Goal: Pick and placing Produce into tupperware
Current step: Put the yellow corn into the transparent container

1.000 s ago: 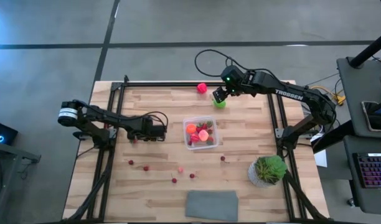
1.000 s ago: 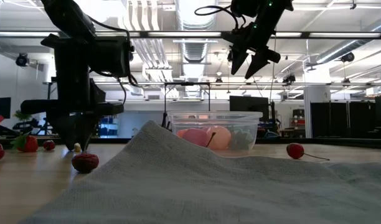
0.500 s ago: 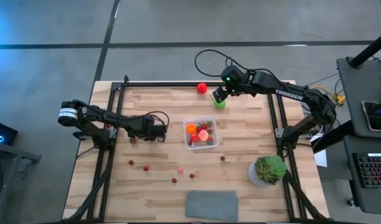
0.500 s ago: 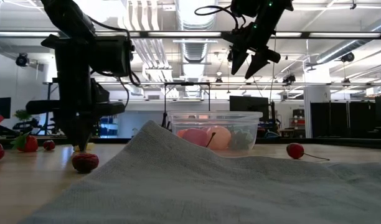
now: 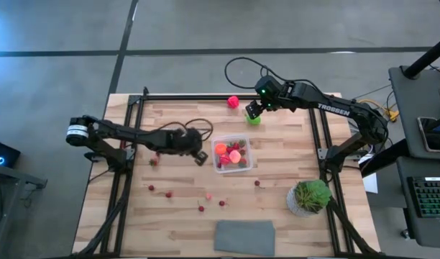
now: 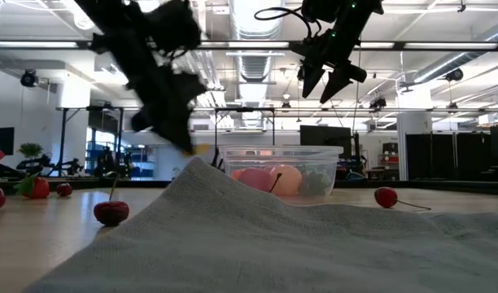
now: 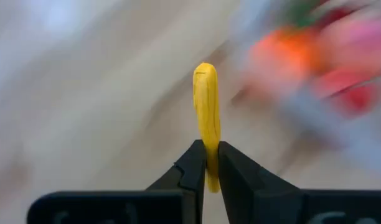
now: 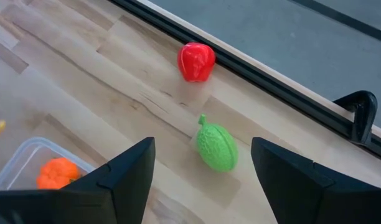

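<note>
While gripped, yellow piece (image 7: 206, 109) (slim) lifts

One clear tub (image 5: 234, 153) with at least three pieces inside: orange (image 5: 221, 149), pink (image 5: 235, 155), some red. One red fruit (image 5: 234, 101) and one green fruit (image 5: 254, 119) at the far edge. About six small red berries (image 5: 168, 193) loose on the wood. One yellow piece (image 7: 206, 111). One potted plant (image 5: 309, 197). One grey cloth (image 5: 244, 237). Two arms.
</note>
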